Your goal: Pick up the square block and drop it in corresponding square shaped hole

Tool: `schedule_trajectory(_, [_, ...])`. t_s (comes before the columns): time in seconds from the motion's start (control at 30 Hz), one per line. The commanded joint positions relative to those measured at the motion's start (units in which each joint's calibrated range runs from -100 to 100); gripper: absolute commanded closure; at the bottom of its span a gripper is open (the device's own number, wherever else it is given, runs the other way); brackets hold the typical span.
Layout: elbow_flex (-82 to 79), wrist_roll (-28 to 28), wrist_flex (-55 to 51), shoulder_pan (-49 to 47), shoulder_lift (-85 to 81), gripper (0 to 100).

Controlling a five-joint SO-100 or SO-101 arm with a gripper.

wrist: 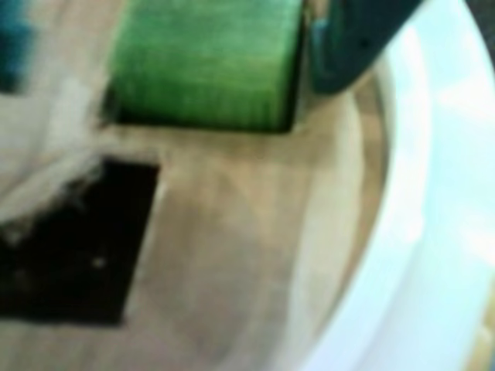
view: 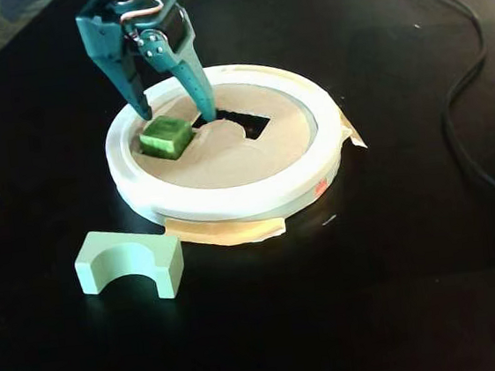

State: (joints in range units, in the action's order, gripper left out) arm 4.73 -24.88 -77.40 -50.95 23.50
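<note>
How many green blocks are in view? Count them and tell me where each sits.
2. The green square block sits on the wooden lid inside the white ring, between the open gripper fingers. The pale green arch block lies on the black table, in front of the ring.

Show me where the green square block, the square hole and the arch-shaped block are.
green square block (view: 166,135), fixed view, on its top face.
square hole (view: 257,124), fixed view, on the dark opening's right part.
arch-shaped block (view: 113,253), fixed view, on its flat top.
</note>
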Motion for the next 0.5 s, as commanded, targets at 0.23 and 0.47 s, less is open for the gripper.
schedule_trajectory(0.23, [3.9, 0.2, -9.7, 0.5, -13.1, 13])
schedule_trajectory(0.47, [2.7, 1.9, -19.9, 5.0, -21.4, 13])
